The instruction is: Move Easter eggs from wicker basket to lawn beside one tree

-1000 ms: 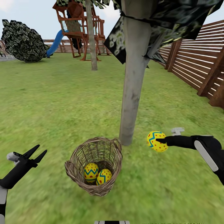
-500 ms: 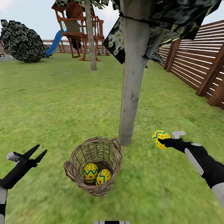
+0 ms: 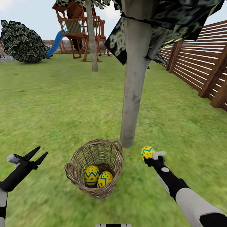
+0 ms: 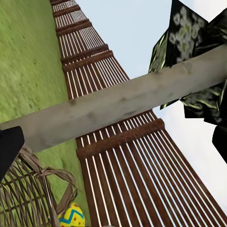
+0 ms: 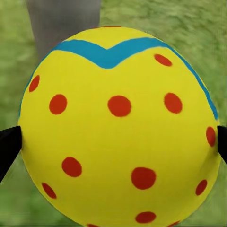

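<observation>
The wicker basket (image 3: 94, 167) lies tilted on the lawn (image 3: 56, 104) just in front of the pale tree (image 3: 134, 94). Two Easter eggs (image 3: 92, 174) (image 3: 105, 178) rest inside it. My right gripper (image 3: 148, 155) is shut on a third Easter egg (image 3: 147, 152), low over the grass right of the trunk's base. Seen from the right wrist, that egg (image 5: 118, 127) sits between the black fingertips with the trunk (image 5: 64, 21) behind. My left gripper (image 3: 37, 154) stands open left of the basket. From the left wrist I see the basket (image 4: 28, 194), an egg (image 4: 72, 216) and the trunk (image 4: 118, 106).
A brown slat fence (image 3: 201, 60) runs along the right. Far back stand a wooden play set with a blue slide (image 3: 75, 28), a second slim trunk (image 3: 92, 37) and a dark bush (image 3: 22, 42). Dark leaf clusters (image 3: 170, 19) hang over the near tree.
My right arm has swung the held egg down and left, from right of the trunk to low beside its base. The left arm, the basket and its two eggs have stayed put.
</observation>
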